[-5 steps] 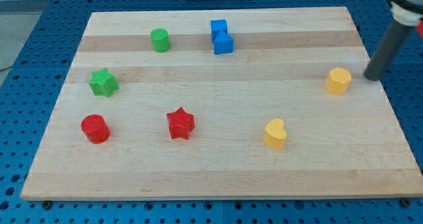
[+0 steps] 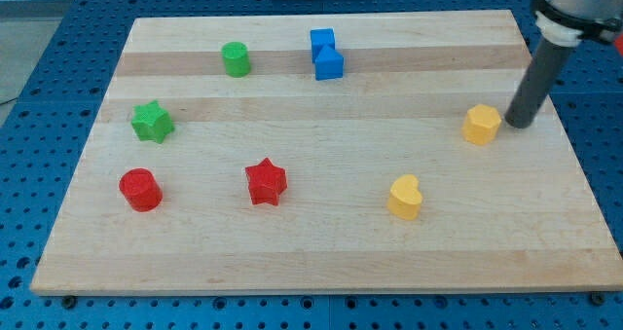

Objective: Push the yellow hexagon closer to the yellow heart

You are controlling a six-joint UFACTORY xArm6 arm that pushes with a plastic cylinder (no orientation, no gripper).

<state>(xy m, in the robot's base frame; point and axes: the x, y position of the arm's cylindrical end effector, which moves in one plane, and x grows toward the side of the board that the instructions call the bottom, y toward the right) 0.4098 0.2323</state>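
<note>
The yellow hexagon (image 2: 481,124) sits on the wooden board at the view's right. The yellow heart (image 2: 405,197) lies below and to the left of it, near the board's lower middle-right. My tip (image 2: 516,125) is at the hexagon's right side, touching or almost touching it. The dark rod rises from the tip toward the view's top right corner.
Two blue blocks (image 2: 326,54) stand together at the top middle. A green cylinder (image 2: 235,58) is at the top left, a green star (image 2: 152,122) at the left. A red cylinder (image 2: 140,189) and a red star (image 2: 266,182) lie lower left. The board's right edge (image 2: 574,165) is near.
My tip has moved left and slightly down, up against the yellow hexagon. The hexagon has slid left and a little down, toward the yellow heart. Other blocks have not moved.
</note>
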